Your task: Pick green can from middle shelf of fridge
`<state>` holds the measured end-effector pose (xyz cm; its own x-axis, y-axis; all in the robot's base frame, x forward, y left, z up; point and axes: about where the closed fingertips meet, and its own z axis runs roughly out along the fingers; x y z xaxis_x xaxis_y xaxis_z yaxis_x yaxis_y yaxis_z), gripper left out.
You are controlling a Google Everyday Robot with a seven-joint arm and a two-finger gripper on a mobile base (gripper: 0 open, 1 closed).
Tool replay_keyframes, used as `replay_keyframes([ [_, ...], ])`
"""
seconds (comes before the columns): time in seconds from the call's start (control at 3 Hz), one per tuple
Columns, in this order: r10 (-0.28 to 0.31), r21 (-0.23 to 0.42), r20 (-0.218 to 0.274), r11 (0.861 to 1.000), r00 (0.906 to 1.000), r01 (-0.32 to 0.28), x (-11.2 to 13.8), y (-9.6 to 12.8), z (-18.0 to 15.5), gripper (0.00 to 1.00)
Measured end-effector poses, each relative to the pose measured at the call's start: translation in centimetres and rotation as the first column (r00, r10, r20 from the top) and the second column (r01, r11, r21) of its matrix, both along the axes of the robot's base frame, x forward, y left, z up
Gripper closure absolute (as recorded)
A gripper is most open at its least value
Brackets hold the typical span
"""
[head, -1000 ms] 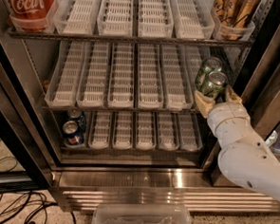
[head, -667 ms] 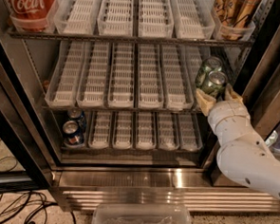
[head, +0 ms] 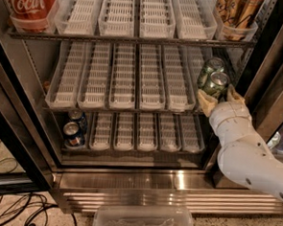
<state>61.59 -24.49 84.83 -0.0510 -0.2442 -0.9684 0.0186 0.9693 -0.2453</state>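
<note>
Two slim pale-green cans stand at the right end of the fridge's middle shelf [head: 124, 75], a wire rack with white slotted lane trays. The front green can [head: 216, 83] is nearest me; the second green can [head: 210, 66] stands just behind it. My gripper [head: 217, 95], on a white arm coming in from the lower right, is at the front can. Its tan fingers [head: 204, 103] are spread, one on each side of the can's lower part. The can stands upright on the shelf.
A red Coca-Cola can [head: 28, 2] stands top left and brown bottles [head: 239, 13] top right. Two blue cans [head: 74, 129] stand at the bottom shelf's left end. The dark door frame [head: 274, 70] is close on the right. A clear plastic bin [head: 144, 221] and cables [head: 10, 207] lie on the floor.
</note>
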Motion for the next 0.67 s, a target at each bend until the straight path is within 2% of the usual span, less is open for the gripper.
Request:
replay_keyframes([
  [0.67,-0.002,0.004,-0.01,1.0,0.9999,0.002,0.4,0.34,-0.4,0.31],
])
